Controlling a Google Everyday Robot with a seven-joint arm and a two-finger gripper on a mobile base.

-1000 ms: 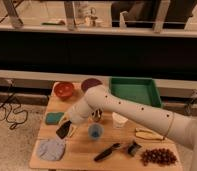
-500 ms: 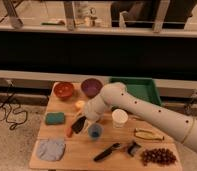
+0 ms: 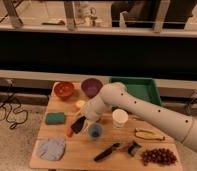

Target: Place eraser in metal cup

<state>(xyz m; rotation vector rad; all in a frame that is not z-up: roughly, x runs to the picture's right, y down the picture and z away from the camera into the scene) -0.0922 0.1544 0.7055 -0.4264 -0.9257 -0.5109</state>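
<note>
My white arm reaches in from the right and bends down over the middle left of the wooden table [image 3: 67, 160]. The gripper [image 3: 78, 125] hangs low at the arm's end, shut on a small dark flat block, the eraser [image 3: 77, 126]. A small round orange thing lies just behind the gripper, partly covered by the arm. The eraser is not over the metal cup.
A blue cup [image 3: 95, 131] stands right of the gripper, with a white cup [image 3: 120, 117] beyond it. A teal sponge [image 3: 55, 118] and grey cloth [image 3: 51, 148] lie left. Orange bowl [image 3: 64, 90], purple bowl [image 3: 91, 86] and green tray [image 3: 137, 87] stand behind. A black-handled tool [image 3: 109, 151] and grapes [image 3: 156, 156] lie in front.
The gripper, with the dark block in it, has moved right and slightly back, from beside the sponge toward the blue cup.
</note>
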